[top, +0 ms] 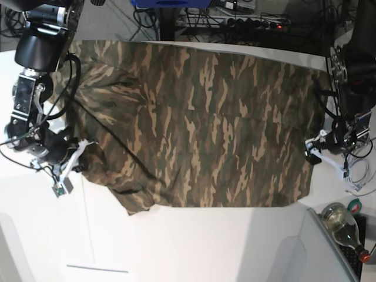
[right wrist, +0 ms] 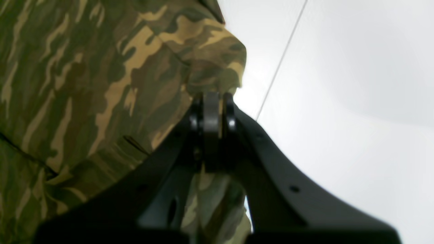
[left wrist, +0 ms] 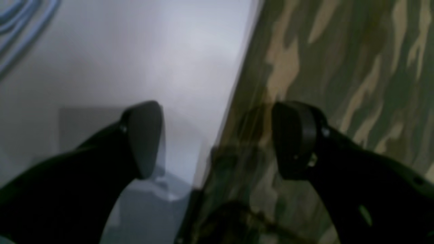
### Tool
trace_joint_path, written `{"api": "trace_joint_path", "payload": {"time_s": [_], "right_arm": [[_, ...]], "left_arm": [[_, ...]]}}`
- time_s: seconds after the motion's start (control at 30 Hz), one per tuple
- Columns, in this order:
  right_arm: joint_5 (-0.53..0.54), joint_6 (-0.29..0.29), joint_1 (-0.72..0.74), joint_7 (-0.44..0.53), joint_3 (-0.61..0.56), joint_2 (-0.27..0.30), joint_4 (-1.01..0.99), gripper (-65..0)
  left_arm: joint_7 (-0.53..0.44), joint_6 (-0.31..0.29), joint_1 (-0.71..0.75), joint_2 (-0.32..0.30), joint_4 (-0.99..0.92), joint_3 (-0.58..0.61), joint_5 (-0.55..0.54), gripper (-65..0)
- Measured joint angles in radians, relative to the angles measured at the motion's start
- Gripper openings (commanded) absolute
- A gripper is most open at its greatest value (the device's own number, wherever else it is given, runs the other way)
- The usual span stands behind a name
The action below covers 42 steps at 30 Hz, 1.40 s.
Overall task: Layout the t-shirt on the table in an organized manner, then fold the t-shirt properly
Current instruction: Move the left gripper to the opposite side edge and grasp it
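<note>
Left wrist view: the left gripper (left wrist: 217, 139) has its jaws spread wide, nothing between the pads. One finger (left wrist: 144, 139) is over the bare white table (left wrist: 135, 57); the other is over the camouflage shirt (left wrist: 356, 67). The shirt's straight edge runs up through the gap between them (the picture is blurred, so whether the finger over the cloth touches it cannot be told).

Right wrist view: the right gripper (right wrist: 213, 101) is clamped tight, its pads pressed together on a bunched fold of the shirt (right wrist: 84, 84). Cloth rises above the fingertips and more hangs below them. The table (right wrist: 356, 101), with a thin dark seam, lies to the side of the fingers away from the shirt.

Base view: the shirt (top: 200, 129) lies spread across the table (top: 200, 247). The right gripper (top: 79, 150) pinches its crumpled end, and the left gripper (top: 312, 150) stands open at the opposite, straight edge. A bottle (top: 343, 226) lies nearer the camera than the left gripper, off the cloth.
</note>
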Motion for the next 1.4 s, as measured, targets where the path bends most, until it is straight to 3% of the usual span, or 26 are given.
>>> {"api": "trace_joint_path", "payload": {"time_s": [0.4, 0.5, 0.67, 0.9, 1.0, 1.1, 1.2, 1.4], "right_arm": [[-0.002, 0.000, 0.000, 0.000, 0.002, 0.002, 0.000, -64.8], [0.000, 0.000, -0.007, 0.005, 0.003, 0.003, 0.000, -64.8], [0.002, 0.000, -0.016, 0.005, 0.003, 0.006, 0.000, -64.8], [0.003, 0.000, -0.016, 0.007, 0.004, 0.011, 0.000, -64.8], [0.002, 0.000, -0.016, 0.007, 0.004, 0.010, 0.000, -64.8], [0.003, 0.000, -0.023, 0.008, 0.004, 0.011, 0.000, -65.0], [0.003, 0.000, -0.031, 0.006, 0.003, 0.008, 0.002, -65.0], [0.001, 0.000, -0.050, 0.006, 0.002, 0.008, 0.025, -65.0]], "left_arm": [[-0.046, 0.011, 0.003, 0.035, -0.002, 0.008, 0.003, -18.4], [-0.047, 0.011, 0.013, 0.035, 0.010, 0.008, 0.000, -30.9], [-0.046, 0.002, 0.049, 0.036, 0.054, -0.003, -0.019, -65.0], [-0.010, 0.001, 0.058, 0.044, 0.104, 0.008, -0.008, -65.0], [0.116, 0.000, 0.079, 0.050, 0.195, 0.000, 0.001, -65.0], [0.191, 0.001, 0.174, 0.058, 0.393, 0.001, 0.000, -65.0], [0.193, 0.002, 0.285, 0.062, 0.575, -0.002, 0.000, -65.0], [0.203, 0.057, 0.456, 0.080, 0.786, -0.079, 0.001, -65.0]]}}
